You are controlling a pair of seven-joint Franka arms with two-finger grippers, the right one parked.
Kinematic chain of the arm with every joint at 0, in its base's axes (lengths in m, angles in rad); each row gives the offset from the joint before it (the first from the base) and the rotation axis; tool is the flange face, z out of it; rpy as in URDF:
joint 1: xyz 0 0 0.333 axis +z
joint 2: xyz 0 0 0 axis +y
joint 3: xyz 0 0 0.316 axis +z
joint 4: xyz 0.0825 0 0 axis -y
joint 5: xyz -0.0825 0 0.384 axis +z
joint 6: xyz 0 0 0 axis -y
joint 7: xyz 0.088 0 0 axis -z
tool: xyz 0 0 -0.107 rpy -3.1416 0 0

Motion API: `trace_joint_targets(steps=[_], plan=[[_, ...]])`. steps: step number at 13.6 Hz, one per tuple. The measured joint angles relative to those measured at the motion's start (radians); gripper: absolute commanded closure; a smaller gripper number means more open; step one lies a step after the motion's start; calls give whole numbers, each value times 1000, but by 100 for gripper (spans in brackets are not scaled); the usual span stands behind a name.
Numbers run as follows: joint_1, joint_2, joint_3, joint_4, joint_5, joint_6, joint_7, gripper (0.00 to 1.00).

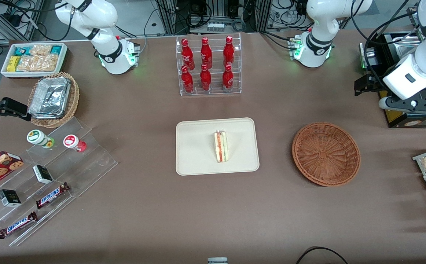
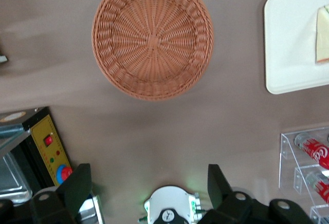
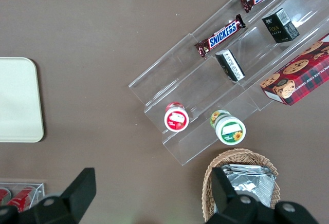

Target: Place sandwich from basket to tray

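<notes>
Sandwich [image 1: 221, 146] lies on the tray [image 1: 194, 161], about mid-tray, cut edge with red, white and green layers facing up. Tray sits mid-table, nearer the front camera than the bottle rack [image 1: 209, 66]. Basket [image 1: 326, 154] stands beside the tray toward the working arm's end of the table, apart from it, nothing inside. Gripper [image 2: 149, 185] is raised well above the table near that end's edge, fingers [image 2: 77, 185] wide apart, holding nothing, basket in its wrist view with the tray's corner and part of the sandwich [image 2: 323, 34] showing
</notes>
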Motion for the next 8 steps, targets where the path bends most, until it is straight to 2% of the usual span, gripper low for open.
trace_joint_targets(steps=[3, 6, 8], plan=[[-18, -1, 32, 35, 0, -31, -3, 0], [-110, -1, 114, 38, -1, -31, -19, 0], [-124, -1, 127, 39, -1, -34, -22, 0]])
